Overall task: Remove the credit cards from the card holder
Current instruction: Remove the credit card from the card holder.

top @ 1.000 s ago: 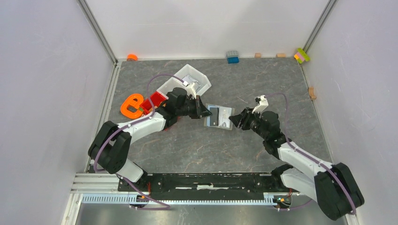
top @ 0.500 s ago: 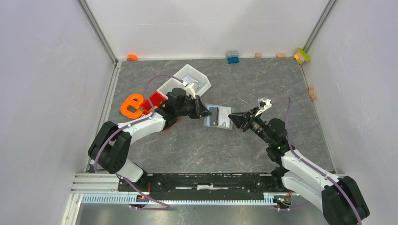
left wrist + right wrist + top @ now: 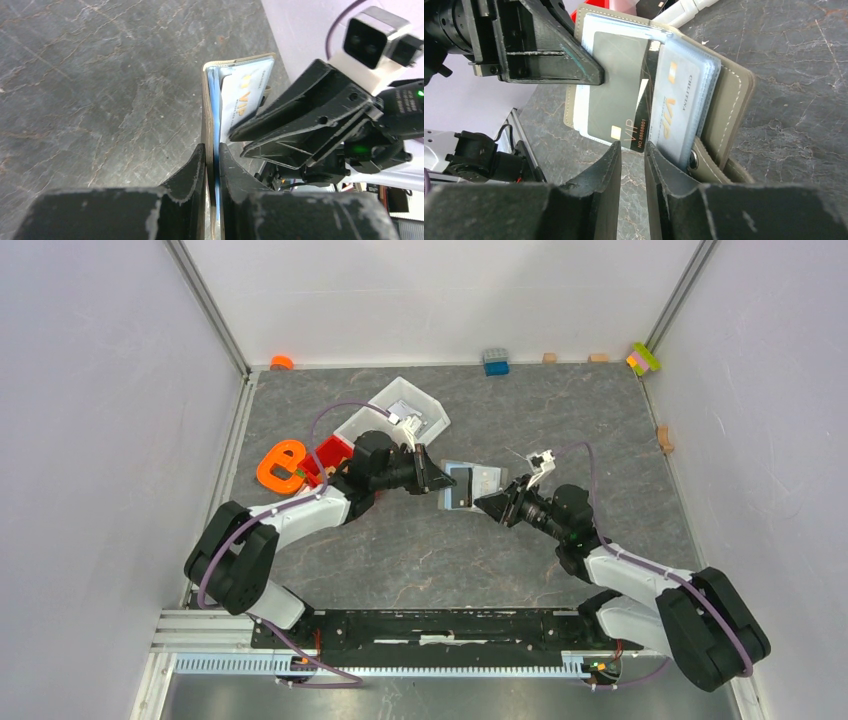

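Note:
The taupe card holder (image 3: 482, 480) is held open in the air above mid table. My left gripper (image 3: 441, 478) is shut on its left flap; in the left wrist view (image 3: 212, 150) the flap edge (image 3: 206, 100) and a blue sleeve sit between the jaws. A dark card (image 3: 616, 90) marked VIP sticks out of the holder (image 3: 731, 95), beside a pale blue card (image 3: 679, 100) in a clear sleeve. My right gripper (image 3: 488, 504) is narrowly open, its tips (image 3: 632, 150) at the dark card's lower edge with table showing through the gap.
A white bin (image 3: 432, 408) and a red bin (image 3: 335, 452) stand behind the left arm, with an orange piece (image 3: 280, 465) to their left. A blue block (image 3: 495, 362) and small blocks lie along the back wall and the right wall.
My right gripper has swung left and come in to the holder's near edge. My left gripper has stayed clamped on the left flap.

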### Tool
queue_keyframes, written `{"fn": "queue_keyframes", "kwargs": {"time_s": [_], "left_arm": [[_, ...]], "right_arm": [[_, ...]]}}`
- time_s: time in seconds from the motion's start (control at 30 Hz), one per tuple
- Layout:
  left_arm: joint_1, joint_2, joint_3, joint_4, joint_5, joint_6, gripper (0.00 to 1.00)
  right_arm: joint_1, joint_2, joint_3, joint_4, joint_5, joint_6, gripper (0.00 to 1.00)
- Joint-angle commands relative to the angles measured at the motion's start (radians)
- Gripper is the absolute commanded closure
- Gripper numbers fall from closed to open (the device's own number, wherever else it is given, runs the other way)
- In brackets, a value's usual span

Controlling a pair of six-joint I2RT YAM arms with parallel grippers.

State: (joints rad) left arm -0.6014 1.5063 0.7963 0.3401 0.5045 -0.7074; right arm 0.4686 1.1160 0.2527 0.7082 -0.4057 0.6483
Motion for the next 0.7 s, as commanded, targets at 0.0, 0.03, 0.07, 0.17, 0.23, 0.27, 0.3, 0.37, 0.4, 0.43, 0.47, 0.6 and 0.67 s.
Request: {"fn": "queue_keyframes", "kwargs": {"time_s": [0.0,0.03,0.07,0.17,0.23,0.27,0.3,0.37,0.4,0.43,0.47,0.6,0.67], "left_arm": [[0.005,-0.038,-0.010,0.154,0.083,-0.064,0.98],[0.005,-0.037,-0.010,0.162,0.093,-0.068,0.98],[0.006,-0.032,-0.011,0.171,0.102,-0.073,0.98],[0.006,-0.022,-0.017,0.224,0.136,-0.099,0.98],[0.006,-0.017,-0.023,0.267,0.158,-0.120,0.98],[0.005,-0.014,-0.025,0.287,0.170,-0.129,0.98],[0.005,-0.010,-0.026,0.301,0.179,-0.138,0.98],[0.005,0.001,-0.026,0.333,0.202,-0.158,0.98],[0.006,0.005,-0.026,0.345,0.209,-0.165,0.98],[0.005,0.007,-0.026,0.354,0.213,-0.171,0.98],[0.006,0.008,-0.026,0.359,0.215,-0.174,0.98],[0.005,0.008,-0.025,0.347,0.211,-0.170,0.98],[0.006,0.012,-0.022,0.337,0.210,-0.167,0.98]], "right_arm": [[-0.032,0.013,0.033,0.075,-0.064,0.057,0.71],[-0.044,0.013,0.025,0.094,-0.076,0.071,0.70],[-0.052,0.012,0.021,0.112,-0.089,0.085,0.69],[-0.072,0.020,0.013,0.143,-0.123,0.113,0.65],[-0.080,0.032,0.009,0.175,-0.146,0.137,0.64],[-0.084,0.041,0.003,0.193,-0.156,0.151,0.63],[-0.089,0.049,-0.001,0.219,-0.167,0.172,0.63],[-0.103,0.078,-0.021,0.303,-0.203,0.224,0.61],[-0.110,0.088,-0.033,0.355,-0.217,0.251,0.60],[-0.117,0.099,-0.042,0.395,-0.230,0.275,0.59],[-0.121,0.105,-0.048,0.425,-0.239,0.295,0.58],[-0.131,0.120,-0.068,0.508,-0.257,0.336,0.58],[-0.134,0.120,-0.074,0.546,-0.263,0.352,0.63]]}}
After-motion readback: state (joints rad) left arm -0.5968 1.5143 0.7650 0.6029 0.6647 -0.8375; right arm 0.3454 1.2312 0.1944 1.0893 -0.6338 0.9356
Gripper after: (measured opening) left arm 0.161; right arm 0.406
